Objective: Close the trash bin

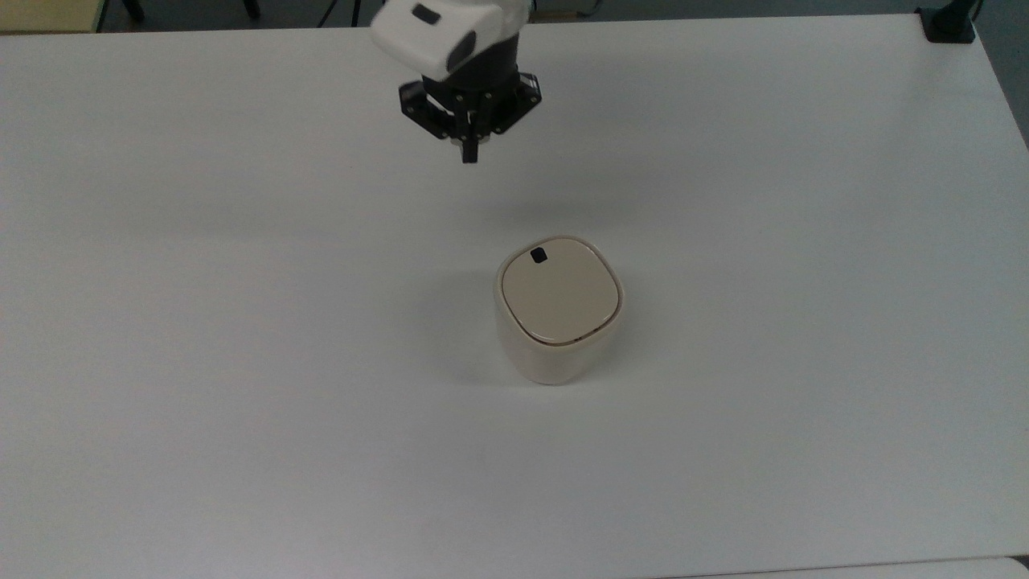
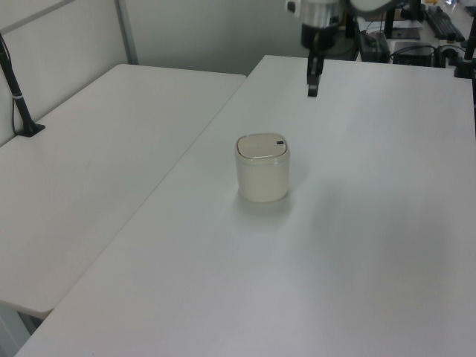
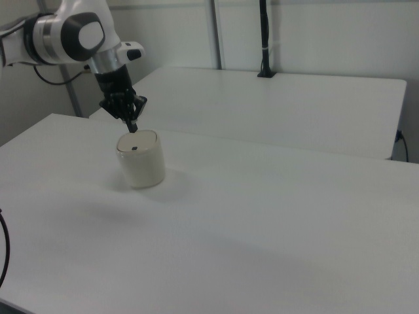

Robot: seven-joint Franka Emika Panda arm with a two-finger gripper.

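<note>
Trash bin: cream trash bin [image 1: 558, 314] stands mid-table [image 1: 241, 402], upright.
Lid: lid [image 1: 560, 291] lies flat and flush, so the bin looks closed.
Gripper: gripper [image 1: 469, 153], fingers pinched together and empty, hangs well apart above the table, leaving the bin free.

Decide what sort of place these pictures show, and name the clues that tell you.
Probably a robotics lab or test room: a robot arm's pincer hangs over a plain white table that carries a single closed trash bin, with a black clamped pole on a neighbouring table.
</note>
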